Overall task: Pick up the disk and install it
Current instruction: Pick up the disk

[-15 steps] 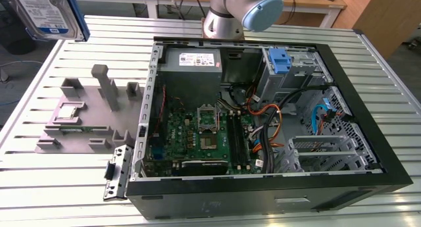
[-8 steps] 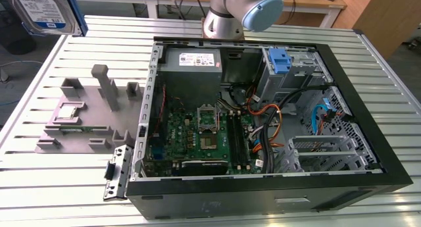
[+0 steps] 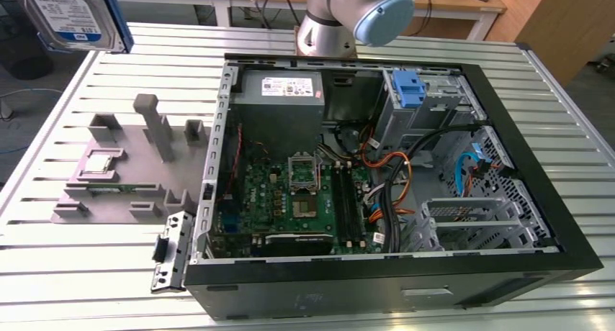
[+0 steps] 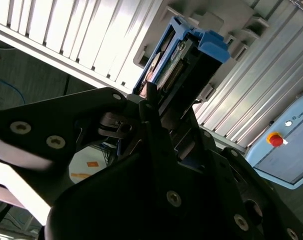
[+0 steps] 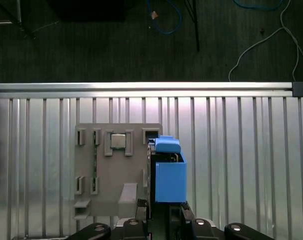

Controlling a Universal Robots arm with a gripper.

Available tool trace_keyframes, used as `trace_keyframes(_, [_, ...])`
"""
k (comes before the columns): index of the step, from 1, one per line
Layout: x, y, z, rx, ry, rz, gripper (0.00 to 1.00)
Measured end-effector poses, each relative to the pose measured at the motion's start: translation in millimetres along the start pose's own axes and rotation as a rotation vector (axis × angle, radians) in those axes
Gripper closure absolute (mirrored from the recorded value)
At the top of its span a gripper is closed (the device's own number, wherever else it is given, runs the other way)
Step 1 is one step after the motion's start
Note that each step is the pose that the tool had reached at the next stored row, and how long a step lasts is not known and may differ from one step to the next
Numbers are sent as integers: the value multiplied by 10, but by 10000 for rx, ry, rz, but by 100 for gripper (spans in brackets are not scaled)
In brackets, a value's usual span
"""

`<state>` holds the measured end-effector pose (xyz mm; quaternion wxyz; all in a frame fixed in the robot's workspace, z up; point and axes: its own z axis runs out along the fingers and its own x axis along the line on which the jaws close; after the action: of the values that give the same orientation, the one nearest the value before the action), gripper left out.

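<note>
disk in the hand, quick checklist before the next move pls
1. disk gripped by the hand: ok, clamped in the second wrist view.
2. disk clear of the grey fixture: ok, it hangs above it.
3. computer case open: ok, inside exposed.
4. free bay: cannot tell; a blue bracket sits in one slot.
5. cables near the drive cage: not ok, they loop close.

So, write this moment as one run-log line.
gripper: shut on disk | disk: in the air over table | case: open | install: not done
</note>
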<state>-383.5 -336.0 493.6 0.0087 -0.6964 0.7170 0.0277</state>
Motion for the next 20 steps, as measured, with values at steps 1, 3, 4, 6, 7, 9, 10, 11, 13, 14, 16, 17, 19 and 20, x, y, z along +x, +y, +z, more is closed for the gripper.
trace_keyframes(1, [-1,-21,0,0,0,0,65])
trace_keyframes(3, [-2,-64,-1,0,0,1,65])
trace_keyframes(4, [-2,-85,-1,0,-1,1,65])
trace_keyframes(6, [-3,-117,-3,-1,0,0,65])
trace_keyframes(7, [-4,-122,-3,0,-1,0,65])
trace_keyframes(9, [-4,-122,-3,-1,-1,2,65])
trace_keyframes(10, [-4,-123,-2,0,-3,1,65])
trace_keyframes(11, [-4,-124,-3,-1,-14,0,65])
trace_keyframes(13, [-4,-124,-3,-3,-33,0,65])
trace_keyframes(14, [-4,-124,-3,-2,-38,0,65])
trace_keyframes(16, [-4,-124,-3,-2,-56,-1,65])
trace_keyframes(17, [-4,-124,-3,-3,-58,-1,65])
trace_keyframes(19, [-4,-123,-3,-3,-58,-1,65])
trace_keyframes(20, [-4,-124,-3,-3,-58,-1,65])
